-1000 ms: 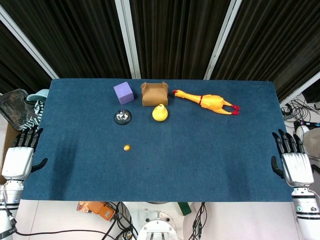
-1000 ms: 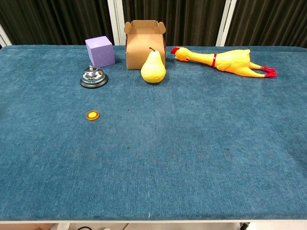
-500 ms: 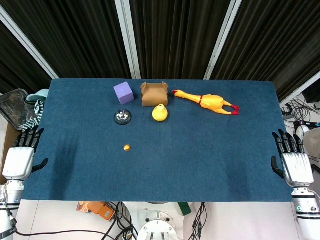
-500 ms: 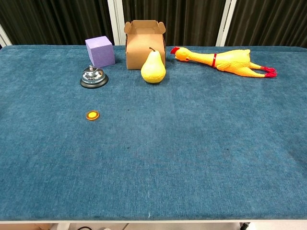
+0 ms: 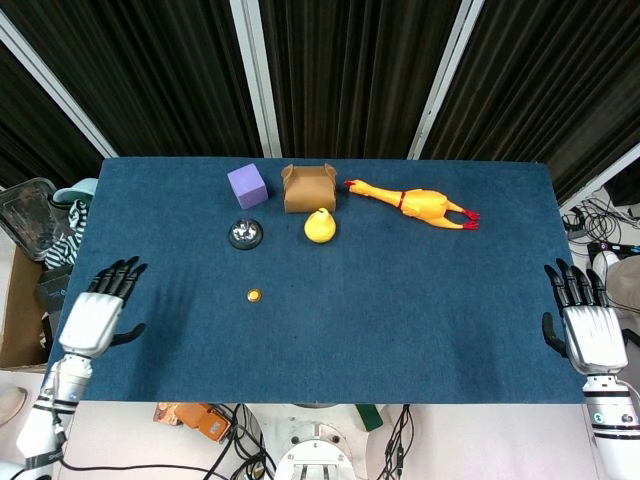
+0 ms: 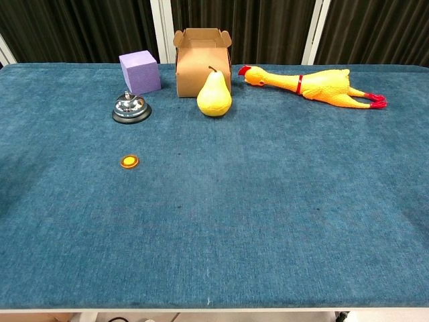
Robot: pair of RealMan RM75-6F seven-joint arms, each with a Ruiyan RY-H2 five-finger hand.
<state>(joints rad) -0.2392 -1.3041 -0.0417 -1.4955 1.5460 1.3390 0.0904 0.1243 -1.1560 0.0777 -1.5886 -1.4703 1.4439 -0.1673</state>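
Observation:
My left hand [image 5: 96, 312] hovers over the table's front left corner, fingers spread, holding nothing; the small orange disc [image 5: 254, 295] is the nearest thing, well to its right. My right hand [image 5: 584, 324] stays off the table's right edge, fingers apart and empty. Along the far side stand a purple cube [image 5: 247, 185], a brown cardboard box [image 5: 309, 187], a yellow pear [image 5: 320, 226], a silver call bell [image 5: 245, 234] and a rubber chicken [image 5: 415, 203]. The chest view shows the pear [image 6: 214, 95], bell [image 6: 131, 109], disc [image 6: 129, 161] and chicken [image 6: 312, 86], but neither hand.
The blue table [image 5: 400, 320] spans both views. Off its left edge sit a clear plastic bin [image 5: 25, 215] and striped cloth [image 5: 62, 235]. Cables [image 5: 600, 225] lie off the right side. Dark curtains hang behind.
My left hand has moved right, from beside the table's left edge to over its front left corner. The right hand and all objects have stayed put.

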